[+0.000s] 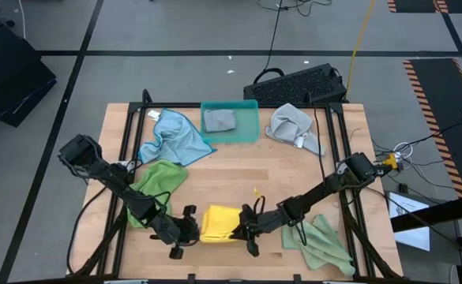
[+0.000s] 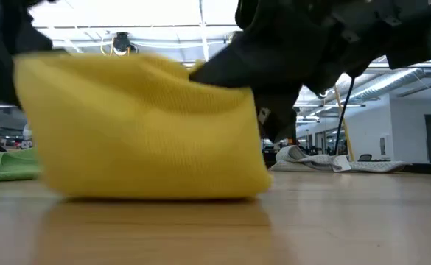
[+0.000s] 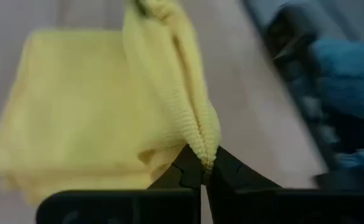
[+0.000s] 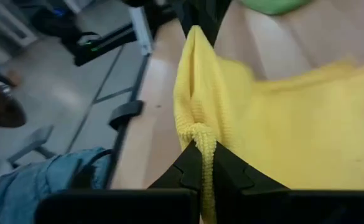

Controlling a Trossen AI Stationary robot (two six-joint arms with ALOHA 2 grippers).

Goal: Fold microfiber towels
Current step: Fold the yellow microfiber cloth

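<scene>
Near the worktop's front edge, the left gripper (image 3: 200, 169) and right gripper (image 4: 201, 163) each pinch one end of the yellow towel's (image 1: 219, 223) raised edge, probably to carry it across the layer lying flat beneath and complete a fold

- The left arm reaches from the counter's left edge toward its near middle, and its left end effector (image 1: 189, 230) sits low at the left side of the yellow towel (image 1: 219, 223), pinched shut on an edge of it.
- The right arm stretches in from the right edge, and its right end effector (image 1: 247, 229) sits at the towel's right side, likewise clamped on its fabric.
</scene>
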